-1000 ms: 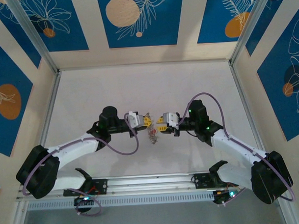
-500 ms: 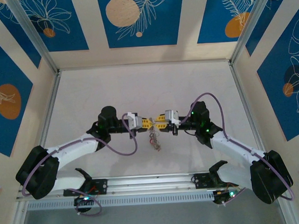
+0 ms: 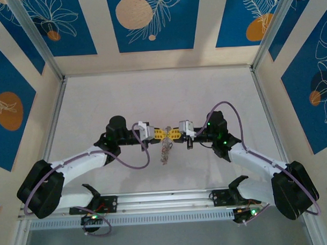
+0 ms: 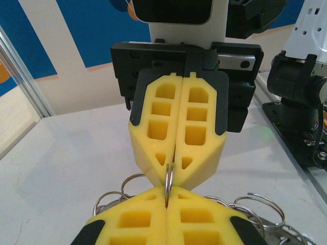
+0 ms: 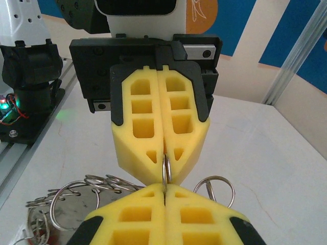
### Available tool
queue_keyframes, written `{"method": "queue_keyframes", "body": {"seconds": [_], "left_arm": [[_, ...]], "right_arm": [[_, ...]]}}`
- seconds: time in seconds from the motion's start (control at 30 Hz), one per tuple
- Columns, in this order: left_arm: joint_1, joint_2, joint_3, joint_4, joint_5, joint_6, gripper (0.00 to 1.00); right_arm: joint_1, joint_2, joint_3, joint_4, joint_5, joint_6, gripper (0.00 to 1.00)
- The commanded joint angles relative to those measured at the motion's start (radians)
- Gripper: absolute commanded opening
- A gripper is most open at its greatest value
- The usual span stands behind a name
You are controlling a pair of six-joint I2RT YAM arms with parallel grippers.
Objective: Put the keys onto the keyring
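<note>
- Currently both pincers meet tip to tip over the middle of the table (image 3: 98, 103): left gripper (image 3: 166, 134) and right gripper (image 3: 173, 134), yellow pads almost touching.
- Both are clenched on the same thin silver keyring (image 4: 168, 176). It stands edge-on in the slit of each pair of pads and bridges the small gap between them.
- The keyring is held off the surface, and a bunch of loose wire rings (image 3: 165, 150) dangles from it just below the tips.
- I can't make out any keys. A bit of red shows in the bunch, otherwise just wire loops and some blurred metal at the bottom of the wrist views.
- Progress, my read: early to middle. The ring is gripped from both sides, but I can't confirm any key threaded, so all the threading looks left to do.
- Surface: plain pale tabletop, matte, with an aluminium rail (image 3: 166, 196) along the near edge carrying the arm bases.
- Room: cream walls with blue panels (image 3: 149, 21), orange circles and white leaf outlines, metal posts at the corners.
</note>
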Motion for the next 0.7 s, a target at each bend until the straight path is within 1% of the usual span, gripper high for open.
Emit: {"method": "queue_keyframes", "body": {"seconds": [0.0,0.03,0.07,0.17,0.2,0.3,0.37,0.6,0.67], "left_arm": [[0.003,-0.031,0.019,0.037,0.004,-0.015,0.14],[0.003,-0.036,0.025,0.002,-0.009,-0.002,0.22],[0.003,-0.047,0.033,-0.049,-0.021,0.023,0.29],[0.003,-0.087,0.038,-0.181,-0.056,0.095,0.31],[0.003,-0.1,0.037,-0.213,-0.07,0.113,0.35],[0.003,-0.123,0.049,-0.309,-0.098,0.157,0.38],[0.002,-0.127,0.056,-0.342,-0.101,0.168,0.38],[0.0,-0.133,0.081,-0.463,-0.101,0.214,0.38],[-0.003,-0.131,0.081,-0.469,-0.098,0.222,0.38]], "right_arm": [[0.028,0.01,0.01,0.006,-0.009,-0.019,0.0],[0.034,0.008,0.009,0.003,0.014,-0.029,0.0],[0.043,0.005,0.011,-0.01,0.049,-0.05,0.0],[0.058,-0.012,0.02,-0.067,0.134,-0.115,0.0],[0.062,-0.018,0.026,-0.09,0.156,-0.138,0.0],[0.065,-0.032,0.037,-0.146,0.181,-0.198,0.0],[0.068,-0.034,0.05,-0.177,0.19,-0.222,0.0],[0.075,-0.02,0.071,-0.197,0.196,-0.247,0.0],[0.077,-0.014,0.081,-0.212,0.202,-0.254,0.0]]}}
